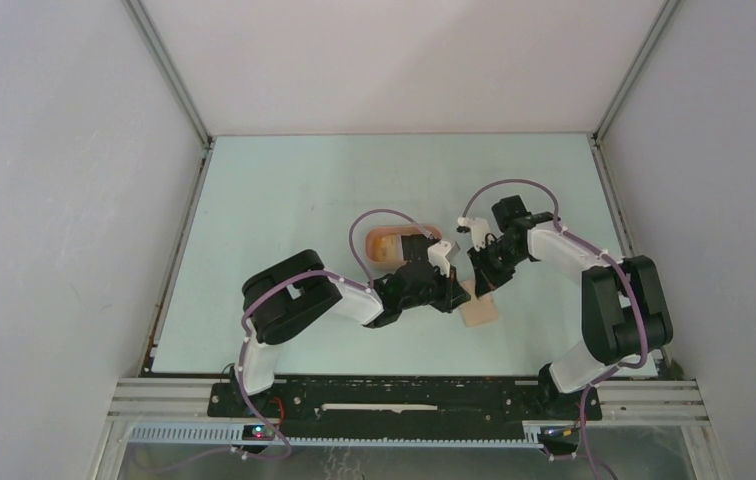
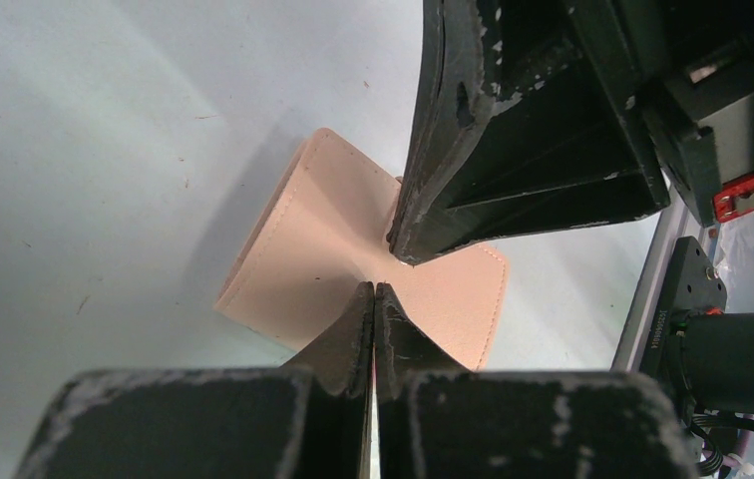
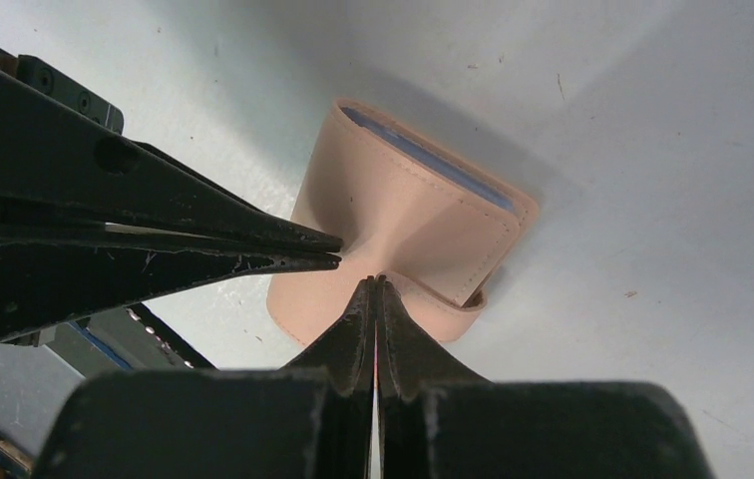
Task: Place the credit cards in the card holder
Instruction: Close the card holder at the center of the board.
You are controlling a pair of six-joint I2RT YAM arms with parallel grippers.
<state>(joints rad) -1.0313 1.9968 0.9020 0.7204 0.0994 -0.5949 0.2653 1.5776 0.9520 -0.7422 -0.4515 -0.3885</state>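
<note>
The card holder (image 1: 481, 311) is a beige-tan wallet lying folded on the table between the two arms. A pale blue credit card's edge (image 3: 423, 160) shows inside its far fold. My left gripper (image 2: 374, 289) is shut, with its tips pressed on the wallet's top cover (image 2: 293, 249). My right gripper (image 3: 375, 281) is shut too, and its tips touch the cover (image 3: 403, 210) from the opposite side. The leather dimples where the tips meet it. The right fingers (image 2: 433, 200) come in from the top of the left wrist view. The left fingers (image 3: 253, 244) enter from the left of the right wrist view.
A salmon-orange oval tray (image 1: 384, 244) sits just behind the left wrist, partly hidden by the arm and its cable. Grey walls enclose the pale table (image 1: 284, 200) on the left, back and right. The metal base rail (image 1: 404, 395) runs along the near edge.
</note>
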